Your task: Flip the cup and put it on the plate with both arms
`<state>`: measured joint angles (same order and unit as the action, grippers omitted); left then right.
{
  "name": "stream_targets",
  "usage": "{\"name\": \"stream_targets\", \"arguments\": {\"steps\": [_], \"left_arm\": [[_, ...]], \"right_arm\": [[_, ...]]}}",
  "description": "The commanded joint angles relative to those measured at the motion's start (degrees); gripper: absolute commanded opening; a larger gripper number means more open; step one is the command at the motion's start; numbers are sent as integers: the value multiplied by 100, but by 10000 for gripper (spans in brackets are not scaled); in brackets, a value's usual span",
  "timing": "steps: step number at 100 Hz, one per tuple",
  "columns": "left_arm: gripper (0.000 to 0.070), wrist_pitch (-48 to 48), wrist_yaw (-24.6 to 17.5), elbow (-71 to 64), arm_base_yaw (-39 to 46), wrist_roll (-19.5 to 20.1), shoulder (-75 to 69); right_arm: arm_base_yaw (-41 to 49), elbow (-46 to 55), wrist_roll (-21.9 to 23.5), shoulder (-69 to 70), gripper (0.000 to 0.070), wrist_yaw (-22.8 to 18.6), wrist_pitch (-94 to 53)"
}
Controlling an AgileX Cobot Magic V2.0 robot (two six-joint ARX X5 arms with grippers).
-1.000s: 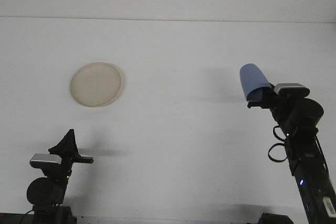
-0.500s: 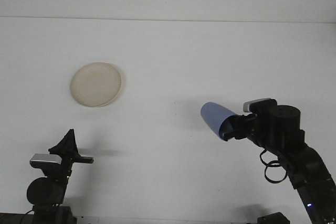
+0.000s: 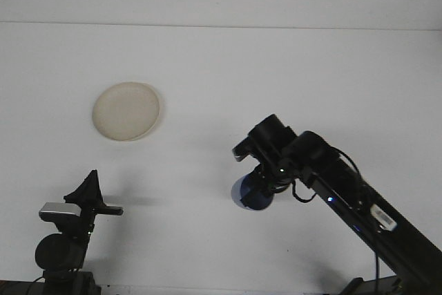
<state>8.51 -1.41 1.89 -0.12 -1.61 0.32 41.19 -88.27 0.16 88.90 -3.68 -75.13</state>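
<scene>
A blue cup [image 3: 247,194] hangs in the middle of the table area, below the wrist of my right arm, with my right gripper [image 3: 257,186] shut on it. The arm's wrist hides part of the cup, but most of it shows. A round beige plate [image 3: 126,110] lies flat on the white table at the left, well away from the cup. My left gripper [image 3: 88,188] stays low at the bottom left, pointing forward; its dark fingers [image 3: 88,186] sit together in a point with nothing between them.
The white table [image 3: 221,74] runs back to a wall edge at the top. My right arm [image 3: 359,205] stretches diagonally from the bottom right corner toward the centre.
My right arm has swung the blue cup from the right side leftward and down to the table's centre, turning the wrist over. The left arm and the plate have not moved.
</scene>
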Motion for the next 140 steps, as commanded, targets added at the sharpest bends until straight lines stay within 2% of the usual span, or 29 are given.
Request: {"name": "stream_targets", "arguments": {"steps": [1, 40, 91, 95, 105, 111, 140], "left_arm": [[12, 57, 15, -109, 11, -74, -9], [12, 52, 17, -109, 9, -81, -9], [12, 52, 17, -109, 11, -79, -9], [12, 55, 15, -109, 9, -81, -9], [11, 55, 17, -109, 11, -79, -9], [11, 55, 17, -109, 11, -79, -9], [12, 66, 15, -107, 9, -111, -9]], "right_arm": [[219, -197, -118, 350, 3, 138, -7], [802, -254, -190, 1300, 3, 358, 131], [946, -254, -409, 1679, 10, 319, -20], [946, -254, -411, 1714, 44, 317, -24], [949, -254, -411, 1725, 292, 293, 17], [949, -262, -422, 1720, 373, 214, 35], [925, -1130, -470, 1342, 384, 208, -162]]}}
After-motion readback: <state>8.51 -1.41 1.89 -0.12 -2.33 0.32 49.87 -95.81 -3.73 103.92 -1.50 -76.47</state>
